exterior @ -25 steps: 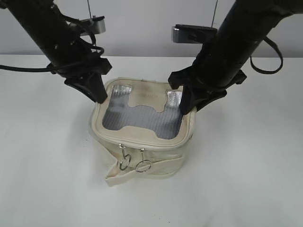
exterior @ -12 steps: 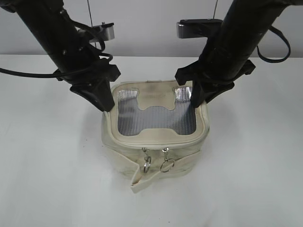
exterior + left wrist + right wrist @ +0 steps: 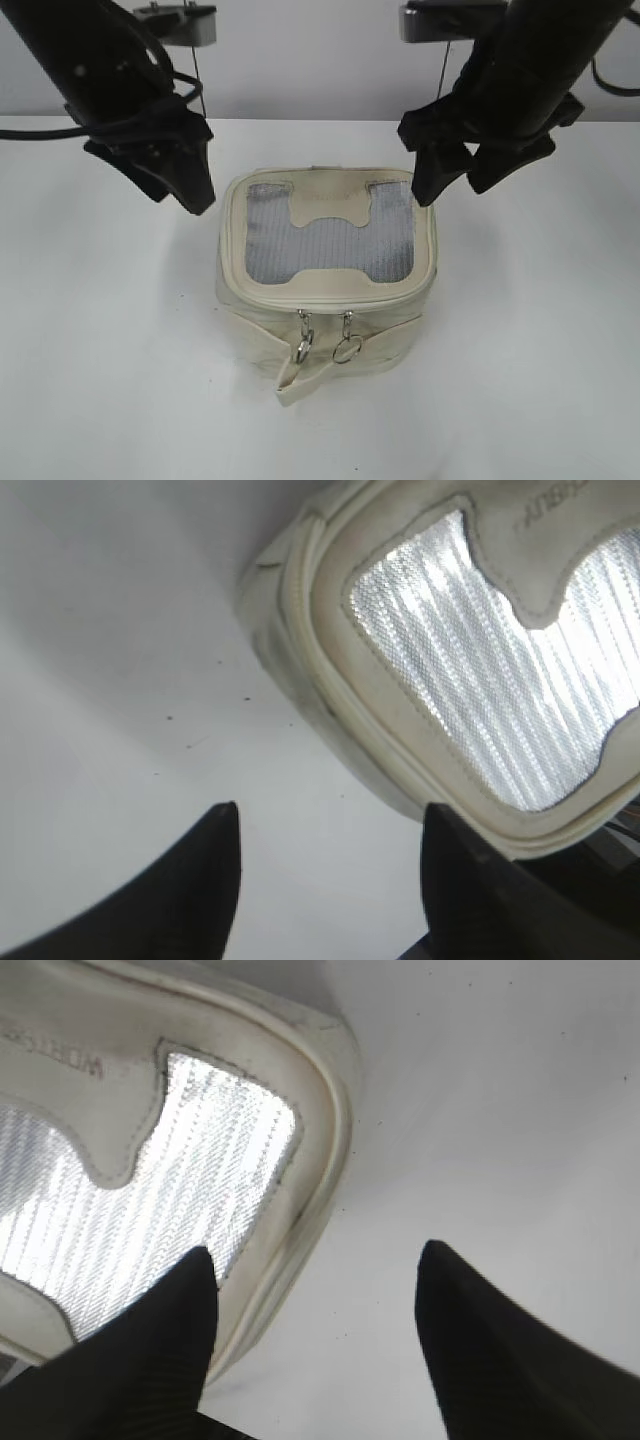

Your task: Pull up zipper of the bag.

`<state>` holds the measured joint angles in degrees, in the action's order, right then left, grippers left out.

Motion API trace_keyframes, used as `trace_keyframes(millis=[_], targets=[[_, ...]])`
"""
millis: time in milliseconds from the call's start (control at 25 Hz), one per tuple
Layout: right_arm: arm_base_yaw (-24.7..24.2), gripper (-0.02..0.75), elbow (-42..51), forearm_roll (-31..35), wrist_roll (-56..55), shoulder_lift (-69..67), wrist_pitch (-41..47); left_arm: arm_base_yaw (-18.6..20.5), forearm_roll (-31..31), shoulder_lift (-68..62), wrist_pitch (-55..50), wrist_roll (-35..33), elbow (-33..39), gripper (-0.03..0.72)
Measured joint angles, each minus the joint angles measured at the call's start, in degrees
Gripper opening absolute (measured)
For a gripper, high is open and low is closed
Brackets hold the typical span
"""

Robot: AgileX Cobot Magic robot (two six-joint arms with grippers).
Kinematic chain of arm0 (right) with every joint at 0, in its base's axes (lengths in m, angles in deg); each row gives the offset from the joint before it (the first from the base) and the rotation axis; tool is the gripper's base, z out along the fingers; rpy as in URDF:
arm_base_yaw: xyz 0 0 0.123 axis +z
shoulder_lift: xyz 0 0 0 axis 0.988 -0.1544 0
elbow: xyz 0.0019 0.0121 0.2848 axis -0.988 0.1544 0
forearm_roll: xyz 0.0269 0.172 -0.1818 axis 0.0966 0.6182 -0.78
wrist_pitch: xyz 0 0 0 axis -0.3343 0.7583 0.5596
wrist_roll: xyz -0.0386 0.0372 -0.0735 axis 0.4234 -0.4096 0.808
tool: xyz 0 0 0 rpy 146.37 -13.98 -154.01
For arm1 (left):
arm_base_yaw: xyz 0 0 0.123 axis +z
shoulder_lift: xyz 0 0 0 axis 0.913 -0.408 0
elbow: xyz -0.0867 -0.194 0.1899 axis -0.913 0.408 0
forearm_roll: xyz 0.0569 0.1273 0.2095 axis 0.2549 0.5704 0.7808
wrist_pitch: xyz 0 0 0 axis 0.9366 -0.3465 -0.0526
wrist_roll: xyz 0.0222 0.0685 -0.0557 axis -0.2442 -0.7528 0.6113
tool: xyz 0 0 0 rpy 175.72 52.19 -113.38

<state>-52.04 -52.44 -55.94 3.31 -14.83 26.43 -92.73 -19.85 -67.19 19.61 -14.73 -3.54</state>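
The cream bag (image 3: 250,315) stands upright mid-table, its lid with the grey mesh window (image 3: 330,250) facing up. The zipper track (image 3: 380,302) runs round the lid rim. Its two silver ring pulls (image 3: 302,349) (image 3: 347,349) hang side by side at the front, above the loose strap (image 3: 300,382). My left gripper (image 3: 178,195) is open and empty, above the table just left of the bag's back left corner (image 3: 300,630). My right gripper (image 3: 452,190) is open and empty, over the bag's back right corner (image 3: 320,1110). Neither touches the bag. The pulls are out of both wrist views.
The bag rests on a white table (image 3: 110,380) with a grey wall behind. Black cables hang from both arms. Bare table shows between the left fingers (image 3: 230,825) and beside the right fingers (image 3: 435,1260).
The bag was first slid right and squared up with the grippers pressing on its lid. Both grippers have since lifted off and spread outward; the bag now stays put.
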Motion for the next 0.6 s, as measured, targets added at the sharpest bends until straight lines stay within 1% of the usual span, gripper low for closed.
trace_keyframes(millis=[80, 240, 480, 600], targets=[[0.00, 0.499, 0.00, -0.93, -1.46, 2.44, 1.31, 0.00, 1.97, 3.17, 0.00, 0.42, 0.00, 0.441], [0.00, 0.504, 0.00, -4.42, -3.74, 6.80, 5.10, 0.00, 6.47, 8.76, -0.06, 4.01, 0.00, 0.442], [0.00, 0.505, 0.65, -6.92, -4.31, 12.45, 8.70, 0.00, 17.21, 17.22, -0.06, 12.04, 0.87, 0.442], [0.00, 0.505, 3.51, -10.01, -4.38, 15.62, 9.11, 0.00, 21.11, 21.56, -0.06, 13.76, 2.29, 0.442]])
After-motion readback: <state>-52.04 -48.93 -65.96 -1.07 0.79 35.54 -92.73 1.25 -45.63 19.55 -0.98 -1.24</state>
